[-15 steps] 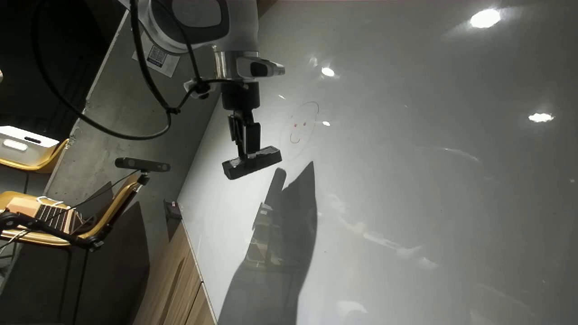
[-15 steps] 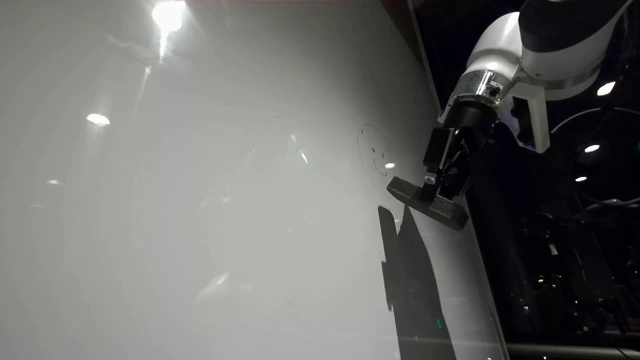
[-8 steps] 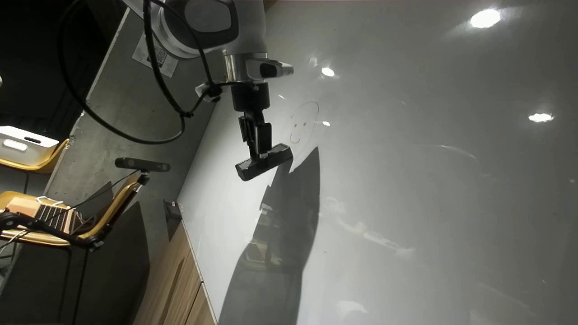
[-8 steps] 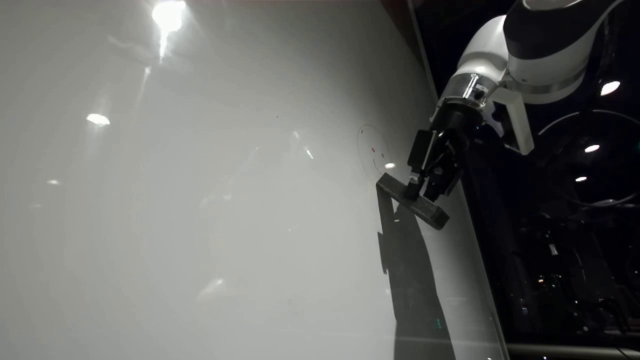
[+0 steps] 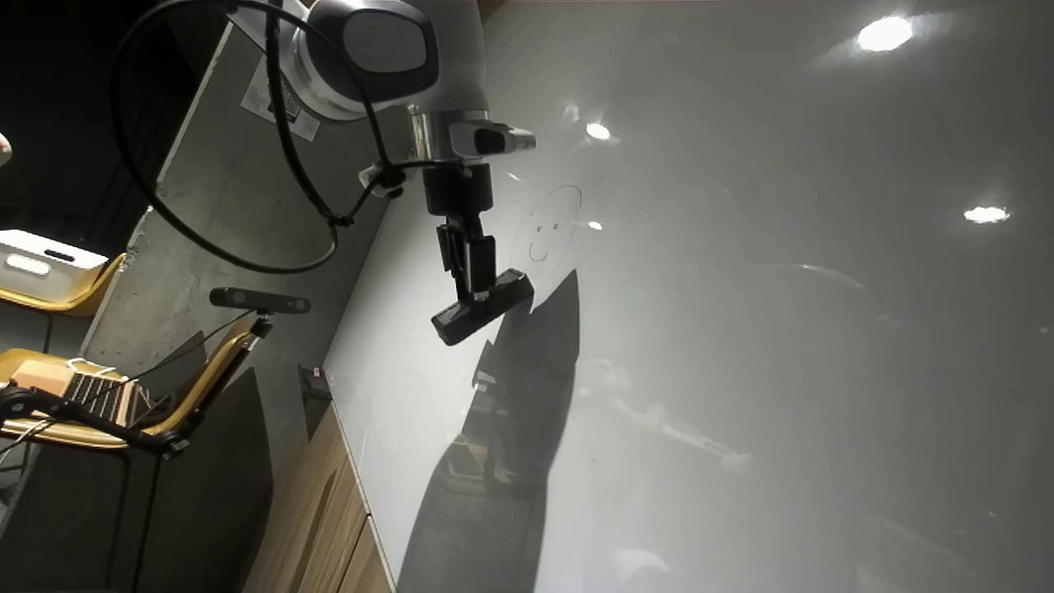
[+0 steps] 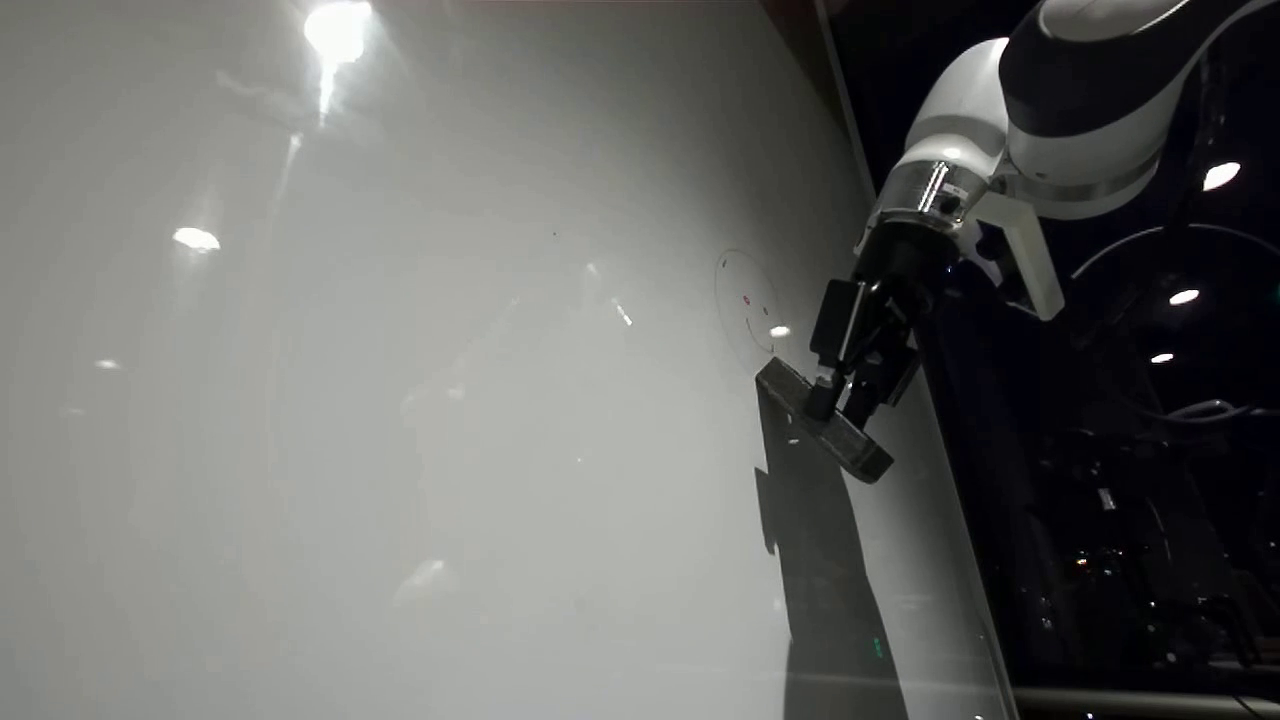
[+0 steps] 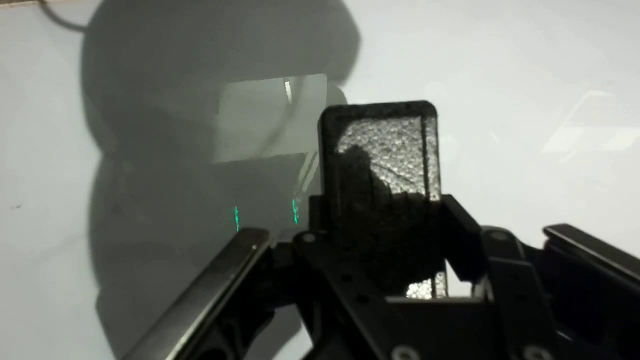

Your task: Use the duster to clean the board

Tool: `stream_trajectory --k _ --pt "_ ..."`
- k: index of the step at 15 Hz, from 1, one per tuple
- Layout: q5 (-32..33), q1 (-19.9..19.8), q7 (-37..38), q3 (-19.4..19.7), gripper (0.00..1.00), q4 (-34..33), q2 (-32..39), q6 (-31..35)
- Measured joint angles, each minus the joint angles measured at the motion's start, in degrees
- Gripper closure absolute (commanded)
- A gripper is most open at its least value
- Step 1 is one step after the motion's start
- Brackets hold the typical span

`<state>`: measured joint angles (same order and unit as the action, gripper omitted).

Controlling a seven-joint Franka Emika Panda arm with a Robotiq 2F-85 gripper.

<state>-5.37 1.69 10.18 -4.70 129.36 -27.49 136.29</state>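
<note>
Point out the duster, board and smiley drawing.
Duster [image 7: 382, 212], wrist view: middle of its camera-side face.
Board [image 5: 741, 354], in an exterior view: bare glossy surface.
Smiley drawing [image 5: 546, 236], in an exterior view: between eyes and mouth.

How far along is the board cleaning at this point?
Done: the duster is in the robot's grasp, clamped in the gripper.

In hand: it is held close to the board, lower than the drawn face in both exterior views; whether it touches the board is hard to tell.

Left: apparently wiping that face off, since its red eyes and curved mouth are plainly visible.
</note>
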Motion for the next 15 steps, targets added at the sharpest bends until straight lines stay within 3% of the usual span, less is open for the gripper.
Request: stream_trajectory --k 15 --pt "0.6 -0.9 0.4 0.4 0.69 -4.4 7.5 0.8"
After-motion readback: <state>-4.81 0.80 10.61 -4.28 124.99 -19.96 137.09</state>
